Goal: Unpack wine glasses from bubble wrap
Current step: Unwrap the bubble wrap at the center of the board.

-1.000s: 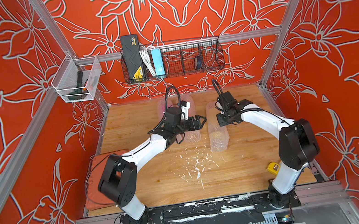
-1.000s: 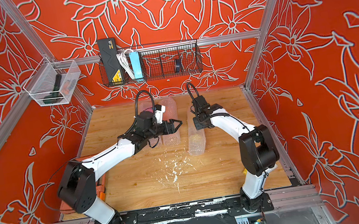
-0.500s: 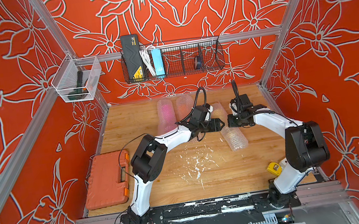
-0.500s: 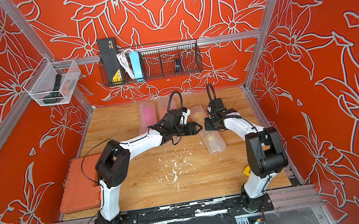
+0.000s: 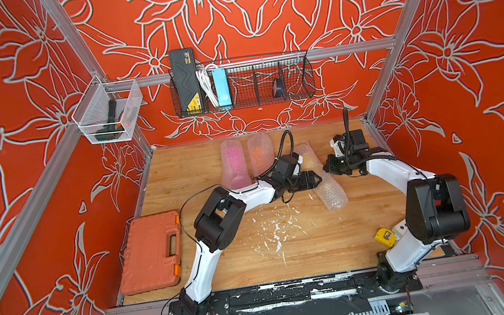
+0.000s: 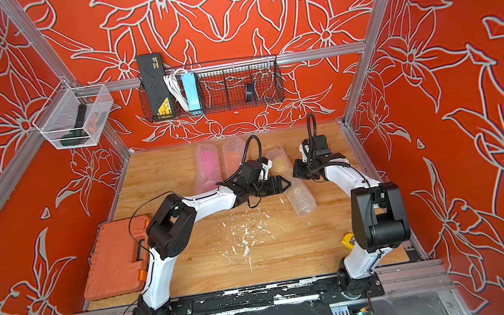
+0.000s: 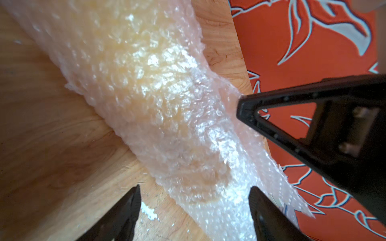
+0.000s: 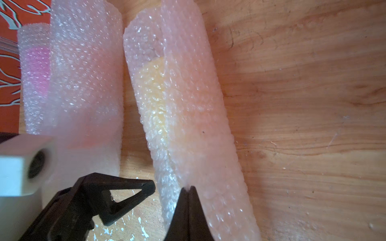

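Note:
Three rolls of bubble wrap lie on the wooden table. One shows a pink wine glass (image 5: 234,164), one an orange glass (image 5: 260,153), and one a yellow glass (image 5: 321,178), this last roll lying slantwise. In the right wrist view my right gripper (image 8: 189,188) is shut on the loose edge of the yellow roll's bubble wrap (image 8: 188,108). My left gripper (image 7: 194,189) is open low over the table. The yellow roll (image 7: 158,100) lies partly between its fingers. In both top views the two grippers (image 5: 314,178) (image 5: 326,167) face each other across this roll (image 6: 298,195).
An orange tool case (image 5: 153,251) lies at the table's left front. A yellow tape measure (image 5: 385,237) sits by the right arm's base. White flecks (image 5: 275,229) are strewn mid-table. A wire basket (image 5: 243,85) and a white mesh basket (image 5: 109,115) hang on the walls.
My left arm has swung right, from over the pink and orange rolls to the yellow roll. The right gripper has moved right, and the yellow roll now lies slantwise.

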Action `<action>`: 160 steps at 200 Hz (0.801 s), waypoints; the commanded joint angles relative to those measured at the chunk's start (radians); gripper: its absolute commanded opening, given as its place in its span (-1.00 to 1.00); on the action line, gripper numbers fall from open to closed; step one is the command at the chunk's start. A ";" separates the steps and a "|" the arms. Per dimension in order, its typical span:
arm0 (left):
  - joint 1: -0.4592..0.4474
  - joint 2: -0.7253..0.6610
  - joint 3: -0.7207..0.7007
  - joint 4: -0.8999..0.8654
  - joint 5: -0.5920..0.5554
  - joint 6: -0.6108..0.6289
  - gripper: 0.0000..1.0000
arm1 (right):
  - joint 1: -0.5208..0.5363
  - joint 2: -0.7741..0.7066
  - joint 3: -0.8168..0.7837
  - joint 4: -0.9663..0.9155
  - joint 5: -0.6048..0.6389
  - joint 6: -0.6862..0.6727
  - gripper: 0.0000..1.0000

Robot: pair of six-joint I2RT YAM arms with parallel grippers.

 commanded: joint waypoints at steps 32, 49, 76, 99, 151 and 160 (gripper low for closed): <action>-0.008 0.038 0.000 0.168 0.081 -0.147 0.60 | -0.010 -0.021 -0.031 0.026 -0.056 0.034 -1.00; -0.007 0.031 -0.029 0.215 0.067 -0.173 0.58 | -0.014 -0.019 -0.033 0.018 -0.060 0.031 -1.00; -0.007 0.068 -0.002 0.214 0.062 -0.181 0.36 | -0.014 -0.033 -0.050 0.026 -0.065 0.037 -1.00; -0.006 0.109 0.028 0.223 0.101 -0.189 -0.18 | -0.018 -0.044 -0.049 0.024 -0.061 0.035 -1.00; 0.011 0.051 -0.045 0.193 0.061 -0.121 -0.67 | -0.022 -0.054 -0.035 -0.037 0.049 -0.018 -1.00; 0.019 0.029 -0.069 0.180 0.049 -0.104 -0.69 | -0.022 -0.055 -0.036 -0.043 0.067 -0.026 -1.00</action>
